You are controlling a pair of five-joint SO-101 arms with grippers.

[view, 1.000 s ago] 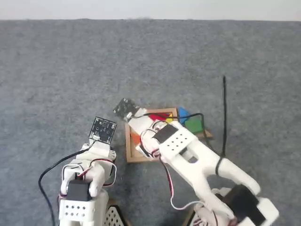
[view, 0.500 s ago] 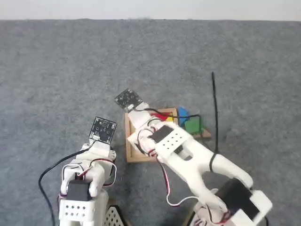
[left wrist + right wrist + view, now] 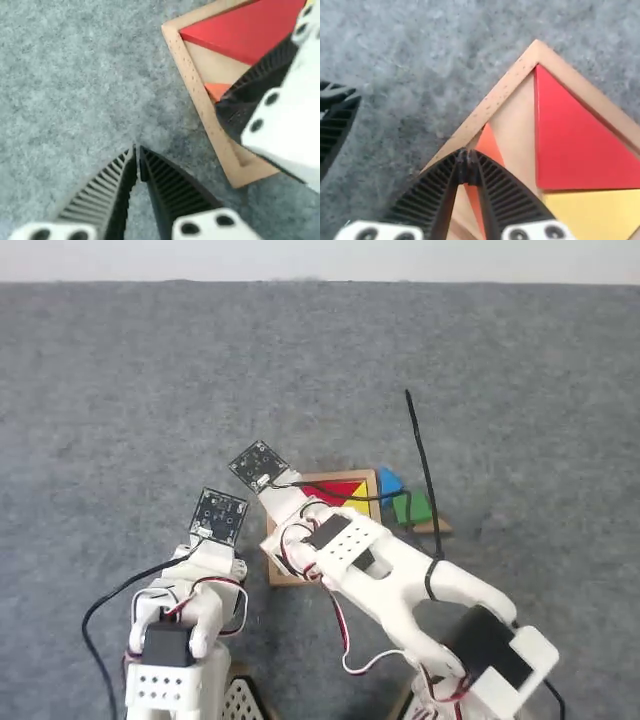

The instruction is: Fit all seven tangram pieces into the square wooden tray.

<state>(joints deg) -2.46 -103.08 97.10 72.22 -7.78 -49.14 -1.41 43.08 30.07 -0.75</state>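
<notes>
Grey carpet (image 3: pixel 150 390) covers the table, and the square wooden tray (image 3: pixel 284 578) sits on it just ahead of the arms. Over the last second the right arm (image 3: pixel 400 580) has swung across the tray toward the left arm (image 3: pixel 185 630), uncovering more of the red piece (image 3: pixel 340 488) and yellow piece (image 3: pixel 360 497) seated inside. The right gripper (image 3: pixel 466 156), jaws pressed together on nothing, now hangs at the tray's rim over the orange piece (image 3: pixel 489 144) (probably to nudge it flat). The blue piece (image 3: pixel 389 483) and green piece (image 3: pixel 411 508) lie just outside the tray's edge on the right arm's side, so fitting looks unfinished. The left gripper (image 3: pixel 137 150), likewise closed and empty, has not moved and sits low over carpet beside a tray corner.
</notes>
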